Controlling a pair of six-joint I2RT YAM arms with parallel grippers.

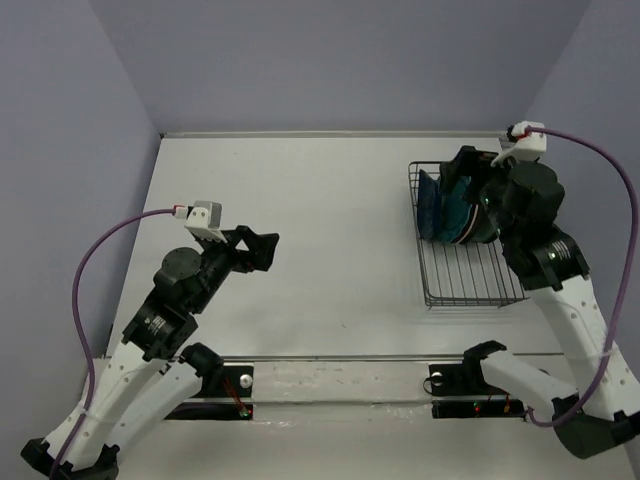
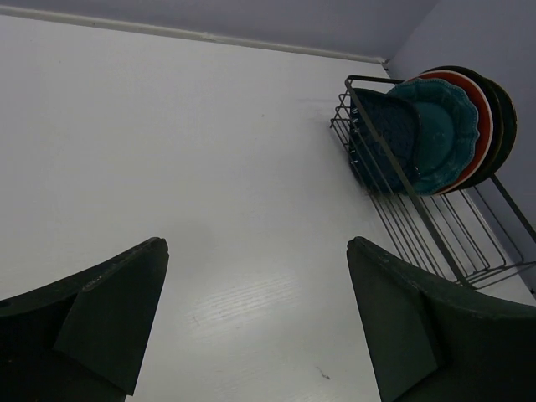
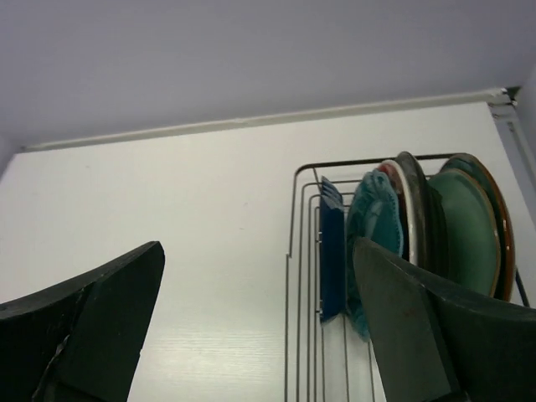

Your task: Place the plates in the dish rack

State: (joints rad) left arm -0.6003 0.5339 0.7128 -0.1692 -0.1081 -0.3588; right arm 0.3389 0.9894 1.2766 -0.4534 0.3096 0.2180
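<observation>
Tines of the black wire dish rack [image 1: 470, 280] held the coloured dinner plates [image 1: 452, 212] on edge, while the right gripper [image 3: 258, 244] above it and the left gripper [image 1: 268, 250] well aside gaped empty.

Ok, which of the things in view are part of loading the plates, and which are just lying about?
Part of the job: dish rack; navy plate, teal scalloped plate, red plate, mint plate, all standing in the rack; left tool and right tool, both open.
Just there: purple cable; white table.
</observation>
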